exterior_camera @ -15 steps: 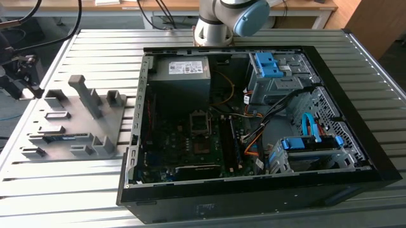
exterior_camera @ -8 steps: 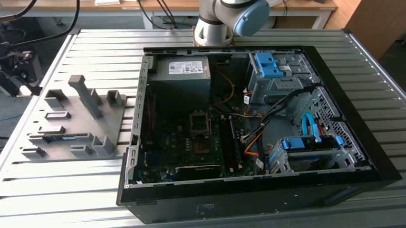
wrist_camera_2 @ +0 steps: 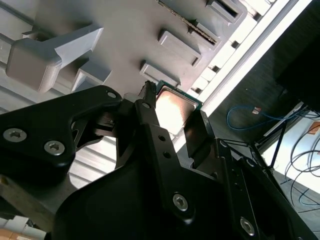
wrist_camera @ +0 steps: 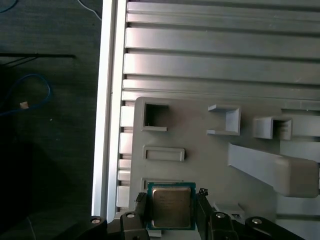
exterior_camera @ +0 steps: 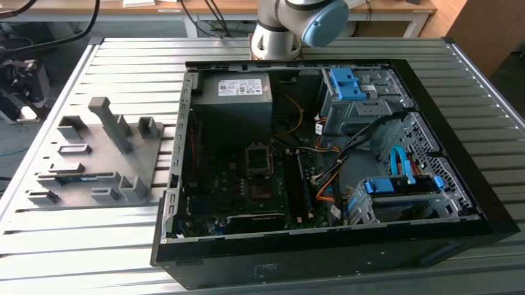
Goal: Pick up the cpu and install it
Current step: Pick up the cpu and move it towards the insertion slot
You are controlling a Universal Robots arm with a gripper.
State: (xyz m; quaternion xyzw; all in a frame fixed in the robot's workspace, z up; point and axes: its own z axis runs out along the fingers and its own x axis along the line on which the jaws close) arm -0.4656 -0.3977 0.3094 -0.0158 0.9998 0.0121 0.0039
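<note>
so, the gripper (wrist_camera: 171,196) pinches the cpu (wrist_camera: 171,210) by two opposite edges, its black fingers (wrist_camera: 141,206) closed against it.
in both wrist views the silver-topped cpu sits between the fingertips over the grey fixture plate (wrist_camera: 200,160), among its raised blocks (wrist_camera: 295,175) and close to the plate's edge by the slatted table (wrist_camera: 210,60). in the exterior view the plate lies at the left of the frame, beside the open computer case (exterior_camera: 328,166) at centre right.

In the first wrist view, my hand (wrist_camera: 171,197) covers the left and right edges of the cpu (wrist_camera: 171,209) clamped in it, and the fixture plate (wrist_camera: 200,165) directly beneath the cpu is hidden; the frame cuts my hand off.
</note>
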